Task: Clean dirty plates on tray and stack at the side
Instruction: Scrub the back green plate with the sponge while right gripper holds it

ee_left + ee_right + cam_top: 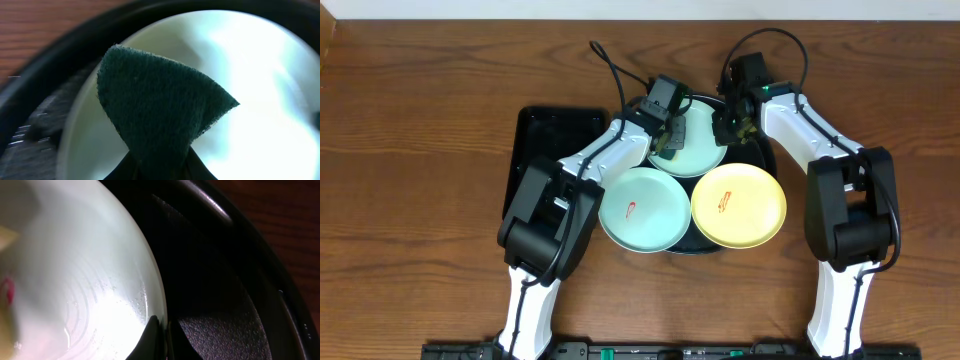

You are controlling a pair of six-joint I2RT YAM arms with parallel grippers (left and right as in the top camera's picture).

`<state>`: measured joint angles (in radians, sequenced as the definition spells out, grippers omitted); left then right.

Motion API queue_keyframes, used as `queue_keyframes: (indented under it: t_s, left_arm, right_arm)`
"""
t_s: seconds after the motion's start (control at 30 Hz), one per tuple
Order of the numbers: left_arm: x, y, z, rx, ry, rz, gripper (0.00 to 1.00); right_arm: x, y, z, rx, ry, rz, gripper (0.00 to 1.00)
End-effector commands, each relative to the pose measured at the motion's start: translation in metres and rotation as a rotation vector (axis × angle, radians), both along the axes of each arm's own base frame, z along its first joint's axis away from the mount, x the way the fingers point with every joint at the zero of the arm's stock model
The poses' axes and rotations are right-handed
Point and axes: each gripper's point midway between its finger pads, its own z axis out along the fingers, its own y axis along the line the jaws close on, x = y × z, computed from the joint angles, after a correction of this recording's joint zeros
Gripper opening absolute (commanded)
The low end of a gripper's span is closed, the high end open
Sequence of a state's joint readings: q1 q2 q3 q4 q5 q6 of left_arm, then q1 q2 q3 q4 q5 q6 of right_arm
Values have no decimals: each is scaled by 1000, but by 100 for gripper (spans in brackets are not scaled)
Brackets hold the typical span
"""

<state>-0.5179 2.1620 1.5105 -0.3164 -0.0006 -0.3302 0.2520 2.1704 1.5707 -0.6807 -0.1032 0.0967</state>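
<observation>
Three plates lie on the round black tray (692, 244). The back mint plate (698, 150) has my left gripper (670, 132) over it, shut on a dark green scouring pad (160, 110) that is wiping the plate's pale surface (260, 90). My right gripper (732, 125) is shut on the right rim of that same plate (75, 280), one finger (150, 337) over the rim and one outside it. The front mint plate (643, 208) and the yellow plate (738, 205) each carry a red smear in the middle.
A smaller rectangular black tray (545, 150) sits to the left of the round one. Bare wooden table (410, 200) surrounds both. The round tray's raised rim (240, 255) runs close beside my right gripper.
</observation>
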Motion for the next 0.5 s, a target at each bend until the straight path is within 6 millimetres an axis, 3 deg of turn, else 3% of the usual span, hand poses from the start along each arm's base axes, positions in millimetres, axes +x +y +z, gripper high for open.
queue_keyframes:
  t_s: [0.0,0.07,0.23,0.47]
  left_arm:
    - [-2,50,-36,224,38,48,12]
    - [-3,44,-35,179,56,81,12]
    - [-15,-6,-42,-92,153,114,12]
    - [-28,-63,-39,-251,170,54,13]
  right_arm:
    - [-20,8,-15,-6,71,40,1]
    - [-20,8,-15,-6,72,40,1]
    - [-21,8,-16,-7,75,40,1]
    - [-22,7,-16,-8,80,41,1]
